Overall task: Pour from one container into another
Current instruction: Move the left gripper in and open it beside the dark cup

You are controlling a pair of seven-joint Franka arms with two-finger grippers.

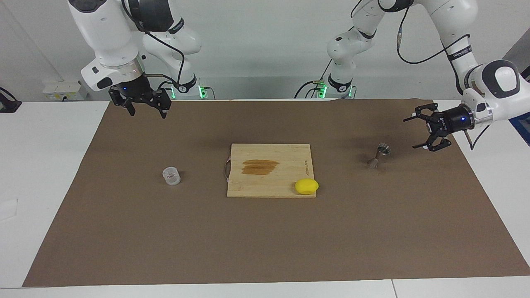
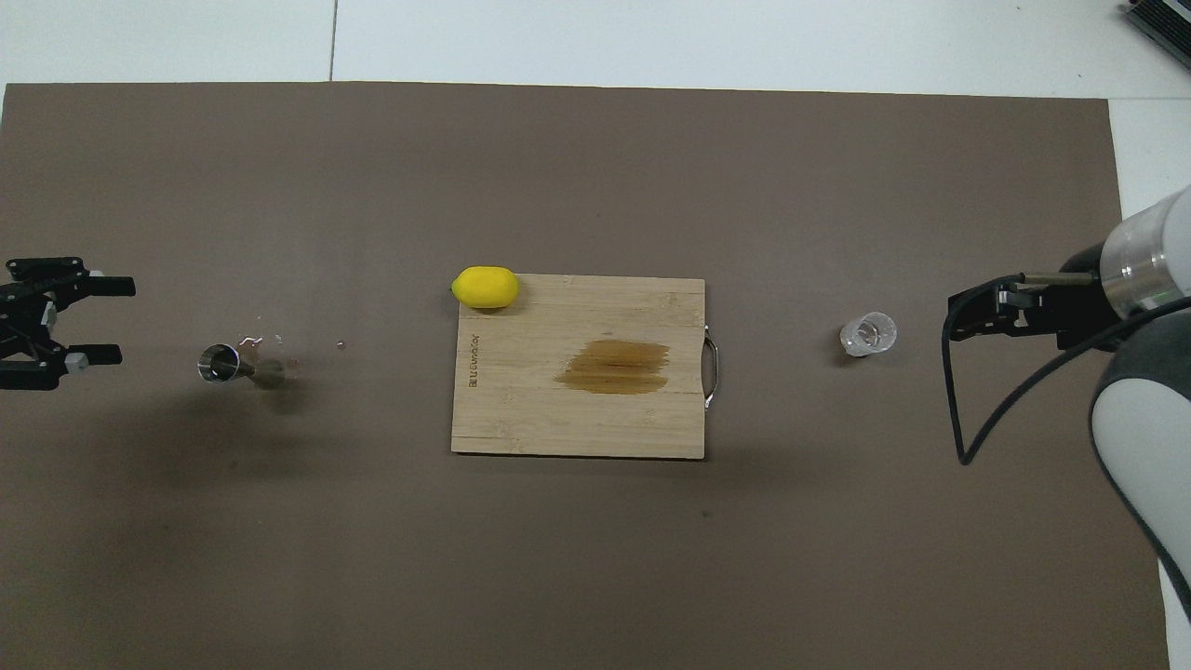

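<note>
The clear cup (image 1: 171, 175) and the jigger (image 1: 380, 155) stand apart, at opposite ends of the cutting board (image 1: 269, 170). The left gripper (image 1: 423, 132), open, hangs beside the jigger; the right gripper (image 1: 146, 111), open and empty, is raised, probably for the cup.

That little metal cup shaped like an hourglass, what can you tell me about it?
The metal jigger is a small grey measuring cup: two cones joined at a narrow waist. It stands upright on the brown mat, open mouth up, toward the left arm's end of the table. Nothing touches it. A few small glints, maybe droplets, lie on the mat beside it.
</note>
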